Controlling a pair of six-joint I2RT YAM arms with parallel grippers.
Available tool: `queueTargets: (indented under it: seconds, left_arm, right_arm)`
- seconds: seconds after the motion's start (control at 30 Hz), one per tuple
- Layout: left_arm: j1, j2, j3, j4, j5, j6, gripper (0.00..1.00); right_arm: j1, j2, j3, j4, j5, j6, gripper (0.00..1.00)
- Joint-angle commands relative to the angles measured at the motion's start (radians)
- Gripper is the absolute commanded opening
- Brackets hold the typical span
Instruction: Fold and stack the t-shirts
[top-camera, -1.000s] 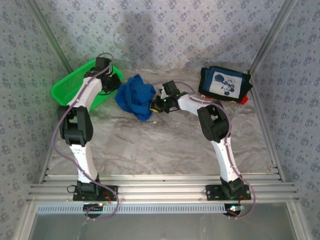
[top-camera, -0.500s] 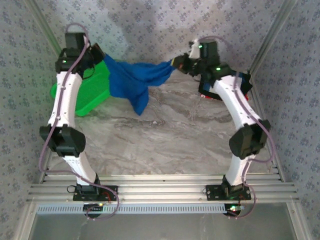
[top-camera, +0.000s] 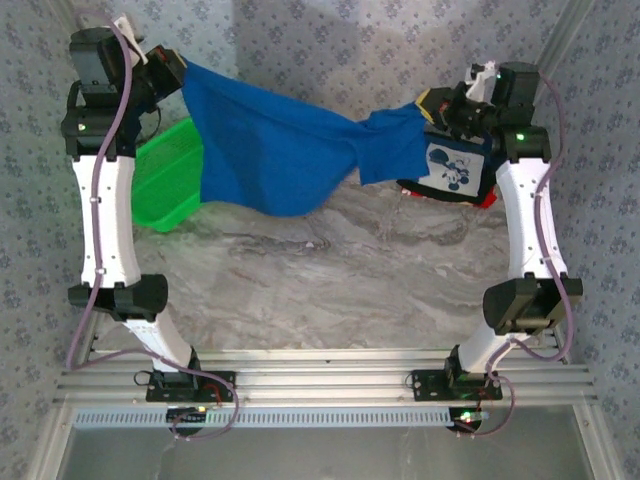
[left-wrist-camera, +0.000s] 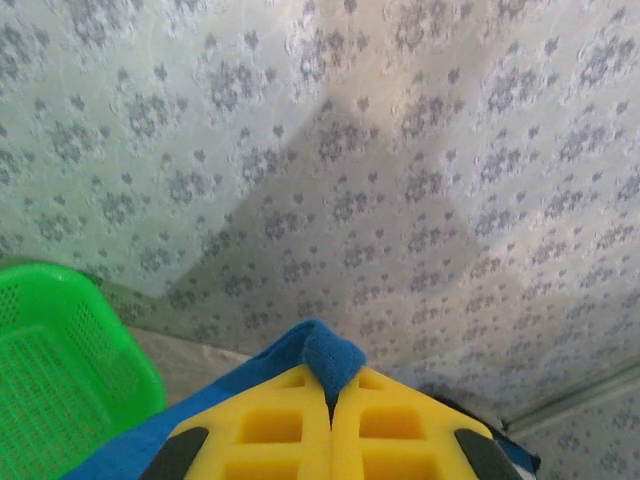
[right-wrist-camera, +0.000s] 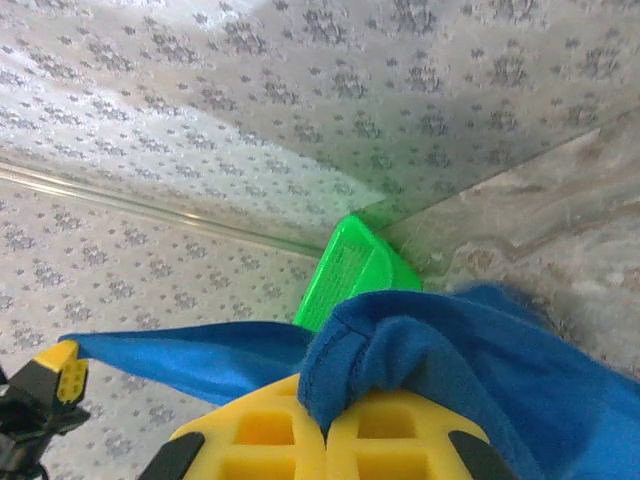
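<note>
— Now, where is the blue t-shirt (top-camera: 270, 150)?
— Up off the table (top-camera: 330, 290), no longer heaped by its far edge; it hangs spread above it. My left gripper (top-camera: 168, 70) and right gripper (top-camera: 440, 106) each clamp one end, so laying flat comes next, I judge.

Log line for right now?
stage: blue shirt stretched aloft | left gripper: shut on blue shirt | right gripper: shut on blue shirt | navy shirt: folded, back right | basket: back left
</note>
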Motion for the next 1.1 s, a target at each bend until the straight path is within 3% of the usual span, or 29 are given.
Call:
queueTargets:
  seconds: [0.0, 0.17, 0.37, 0.57, 0.73, 0.9, 1.07]
  left_arm:
    - [-0.024, -0.042, -0.035, -0.026, 0.025, 0.021, 0.0]
    - [-0.028, -0.142, -0.191, 0.044, -0.001, 0.032, 0.0]
    - [-0.052, -0.291, -0.492, 0.103, -0.024, 0.026, 0.0]
    - [-0.069, -0.534, -0.913, 0.206, -0.07, -0.039, 0.0]
    - [-0.073, -0.695, -1.157, 0.216, -0.107, -0.093, 0.0]
    - [-0.104, -0.74, -1.333, 0.253, -0.16, -0.103, 0.0]
    - [-0.111, -0.715, -1.454, 0.227, -0.214, -0.17, 0.0]
  right_arm:
    - [-0.019, -0.055, -0.037, -0.043, -0.07, 0.032, 0.0]
    - [-0.074, -0.115, -0.167, -0.022, -0.079, 0.053, 0.0]
    - [-0.131, -0.174, -0.316, -0.16, -0.089, -0.036, 0.0]
    - [-0.121, -0.284, -0.464, -0.383, -0.074, -0.194, 0.01]
    - [-0.078, -0.373, -0.612, -0.495, -0.005, -0.251, 0.01]
    - [-0.014, -0.29, -0.694, -0.45, 0.089, -0.291, 0.02]
    - [0.054, -0.018, -0.614, -0.358, 0.121, -0.363, 0.04]
